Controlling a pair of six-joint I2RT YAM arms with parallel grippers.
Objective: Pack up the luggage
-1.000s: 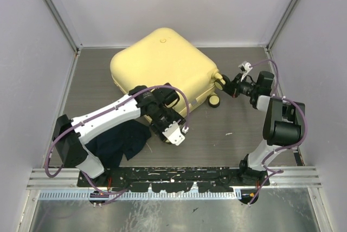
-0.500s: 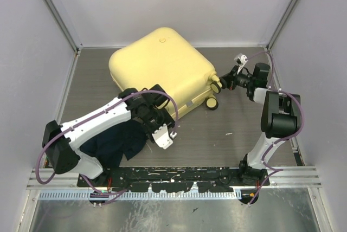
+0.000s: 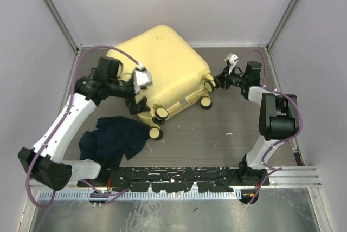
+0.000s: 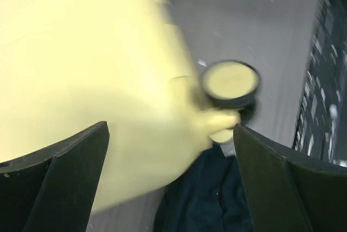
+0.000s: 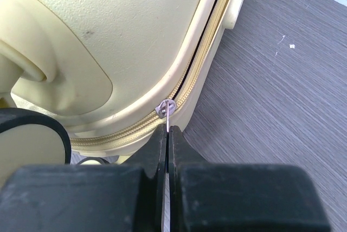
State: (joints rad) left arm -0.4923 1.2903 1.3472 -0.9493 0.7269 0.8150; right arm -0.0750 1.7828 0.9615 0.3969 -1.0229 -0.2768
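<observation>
Left pincer (image 4: 169, 134) has swung from the near edge of the luggage (image 3: 162, 64) to its left side, fingers now spread. Right pincer (image 5: 167, 132) stays pinched on the zip pull (image 5: 165, 107). The luggage lies closed mid-tabletop (image 3: 233, 121), slightly turned. The cloth (image 3: 116, 137) remains outside, so packing appears unfinished.

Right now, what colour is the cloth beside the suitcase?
The cloth is dark navy, clearest in the top external view.

Pale-yellow luggage (image 3: 168, 69), black wheels (image 3: 161, 113), navy cloth (image 3: 111, 140), grey wood-grain table (image 3: 227, 145)
</observation>
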